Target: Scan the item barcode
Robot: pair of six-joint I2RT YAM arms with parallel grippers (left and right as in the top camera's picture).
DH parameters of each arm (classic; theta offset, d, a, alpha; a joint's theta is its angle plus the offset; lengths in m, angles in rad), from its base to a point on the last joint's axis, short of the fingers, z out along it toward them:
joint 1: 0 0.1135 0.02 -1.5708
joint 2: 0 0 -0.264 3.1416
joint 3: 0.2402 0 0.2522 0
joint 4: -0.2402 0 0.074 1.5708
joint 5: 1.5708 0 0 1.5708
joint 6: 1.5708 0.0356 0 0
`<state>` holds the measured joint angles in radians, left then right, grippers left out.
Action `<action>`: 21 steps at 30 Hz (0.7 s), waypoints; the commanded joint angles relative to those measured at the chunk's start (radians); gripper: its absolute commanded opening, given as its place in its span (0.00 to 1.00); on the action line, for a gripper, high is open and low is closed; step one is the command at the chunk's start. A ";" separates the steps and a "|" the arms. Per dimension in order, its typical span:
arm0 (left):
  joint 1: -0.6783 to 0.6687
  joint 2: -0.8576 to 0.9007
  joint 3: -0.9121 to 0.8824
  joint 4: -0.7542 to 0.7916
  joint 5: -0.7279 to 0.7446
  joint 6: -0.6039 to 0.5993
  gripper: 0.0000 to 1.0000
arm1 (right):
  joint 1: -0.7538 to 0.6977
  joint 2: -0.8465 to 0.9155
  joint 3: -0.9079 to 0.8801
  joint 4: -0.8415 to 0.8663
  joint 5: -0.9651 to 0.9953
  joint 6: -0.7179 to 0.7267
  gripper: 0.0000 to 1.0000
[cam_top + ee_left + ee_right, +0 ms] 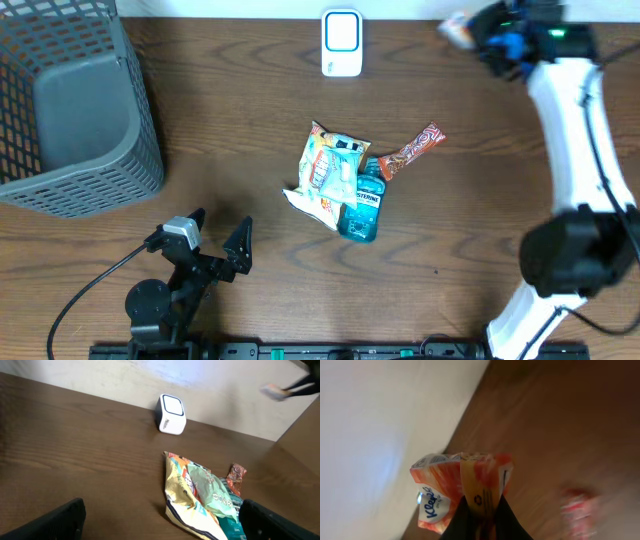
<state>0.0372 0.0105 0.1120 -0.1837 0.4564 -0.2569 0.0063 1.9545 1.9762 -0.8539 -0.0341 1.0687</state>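
Up at the far right corner of the brown wooden table (200, 120), the right gripper (482, 512) is clamped on a small orange-and-white soft pack of tissues (462, 482). Its two dark fingers (457, 522) pinch the pack's lower edge, and the pack stands up out of them (the wrist view is blurred, though part of a blue logo reads on the white panel). From overhead the pack shows just left of the arm's black-and-blue head. It is well to the right of the white, rounded box-shaped barcode scanner (342, 43), which stands at the far edge near the middle with a blue-outlined window on its face.

The left gripper (218, 230) sits at the near left with its jaws spread wide apart and nothing between them, pointing towards the middle of the table. There lies a small heap: a crumpled yellow-and-green snack bag (328, 172), a blue plastic mouthwash bottle (362, 208) touching its right side, and an orange-red bar wrapper (413, 148) angled away to the far right from the bottle's cap end. A grey plastic mesh basket (100, 170) stands at the far left
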 commanded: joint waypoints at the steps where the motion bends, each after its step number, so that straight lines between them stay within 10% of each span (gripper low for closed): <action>1: -0.003 -0.006 0.010 0.001 -0.005 0.013 0.98 | -0.046 0.018 -0.005 -0.098 0.479 -0.087 0.02; 8: -0.003 -0.006 0.010 0.001 -0.005 0.013 0.98 | -0.169 0.060 -0.034 -0.213 0.782 -0.087 0.02; 21: -0.003 -0.006 0.010 0.000 -0.005 0.013 0.98 | -0.523 0.124 -0.181 -0.254 0.754 -0.086 0.02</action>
<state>0.0372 0.0101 0.1120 -0.1833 0.4568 -0.2569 -0.4469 2.0502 1.8545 -1.1130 0.7113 0.9867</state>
